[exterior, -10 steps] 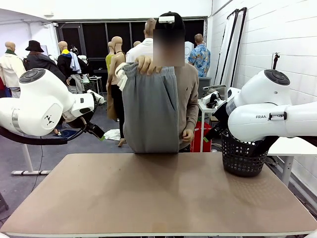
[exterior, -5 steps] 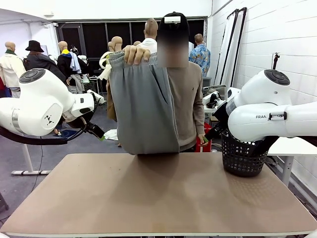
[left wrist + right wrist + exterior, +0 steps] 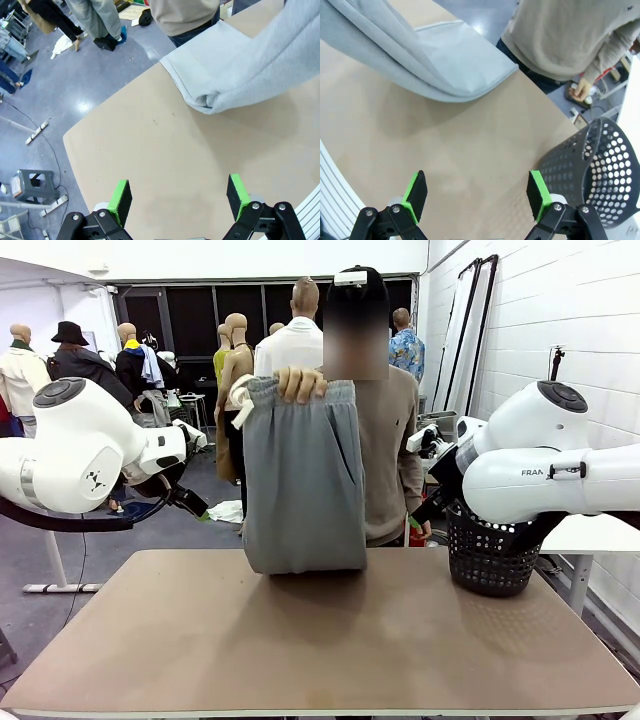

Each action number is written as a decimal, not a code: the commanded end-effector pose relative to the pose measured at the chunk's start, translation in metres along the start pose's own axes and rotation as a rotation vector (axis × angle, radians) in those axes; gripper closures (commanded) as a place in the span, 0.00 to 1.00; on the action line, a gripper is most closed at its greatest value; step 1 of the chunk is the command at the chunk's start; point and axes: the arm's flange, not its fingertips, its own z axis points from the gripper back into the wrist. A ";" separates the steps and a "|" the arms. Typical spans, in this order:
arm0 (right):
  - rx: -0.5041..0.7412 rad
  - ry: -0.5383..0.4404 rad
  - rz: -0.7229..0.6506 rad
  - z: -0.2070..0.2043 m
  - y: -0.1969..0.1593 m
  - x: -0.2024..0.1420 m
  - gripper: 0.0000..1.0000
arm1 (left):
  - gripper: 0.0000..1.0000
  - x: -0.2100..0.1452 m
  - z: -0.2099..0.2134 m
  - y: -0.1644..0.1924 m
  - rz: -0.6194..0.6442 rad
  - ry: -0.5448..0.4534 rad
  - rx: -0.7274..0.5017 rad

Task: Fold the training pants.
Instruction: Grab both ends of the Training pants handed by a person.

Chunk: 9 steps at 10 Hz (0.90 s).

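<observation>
A person across the table holds the light grey training pants [image 3: 304, 475] up by the waistband with one hand [image 3: 300, 384]. The pants hang folded lengthwise, and their lower end rests on the far part of the table [image 3: 320, 640]. In the left wrist view my left gripper [image 3: 178, 197] is open above bare tabletop, with the pants [image 3: 240, 70] well beyond its fingers. From the right wrist camera my right gripper [image 3: 476, 194] is also open over the table, and the pants [image 3: 420, 55] lie ahead of it. Neither gripper touches the cloth.
A black perforated basket [image 3: 487, 555] stands at the table's right far corner, close under my right arm [image 3: 540, 475]; it also appears as the basket [image 3: 600, 165] beside the right fingers. My left arm [image 3: 70, 450] reaches in from the table's left side. The near half of the tabletop is bare.
The person kept the pants in about the same place, only lowering them a little, so their lower end now sits on the table. Both arms stayed almost still.
</observation>
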 end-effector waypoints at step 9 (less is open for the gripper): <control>0.089 -0.166 0.109 -0.013 -0.019 -0.001 0.00 | 0.00 0.000 -0.007 0.008 -0.141 -0.181 -0.164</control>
